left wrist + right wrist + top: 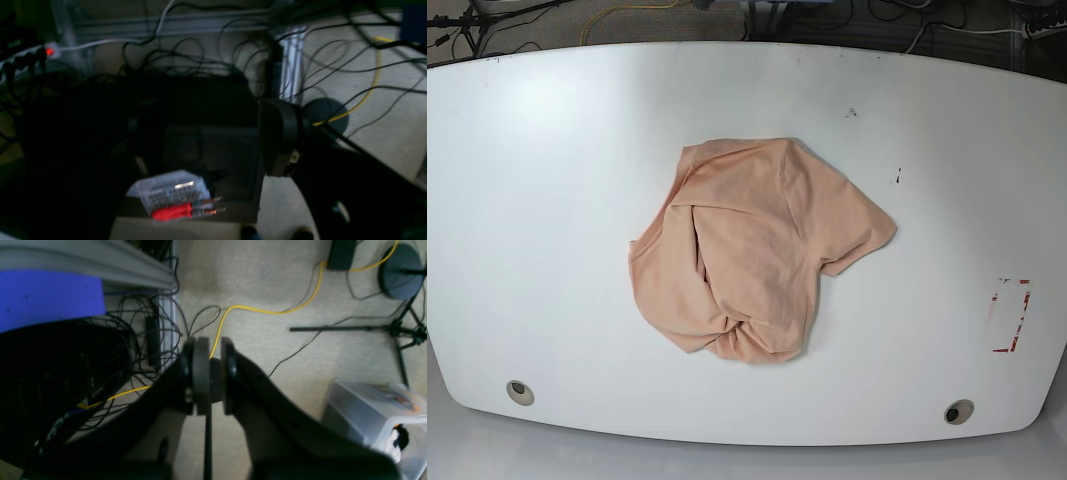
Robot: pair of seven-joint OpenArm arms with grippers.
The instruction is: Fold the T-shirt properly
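The table (547, 200) is seen from directly above in the base view, filling nearly the whole frame, with the T-shirt (752, 255) at centre. Both wrist views are aimed off the table, down at the carpeted floor (267, 283) and its cables. A yellow cable (267, 311) is shared by the wrist views, upper right in the left one and upper centre in the right.

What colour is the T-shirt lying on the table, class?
Plain peach, with no print; the T-shirt shows best in the base view.

L wrist view dark, blurred; screwdriver case (170, 195) indistinct.
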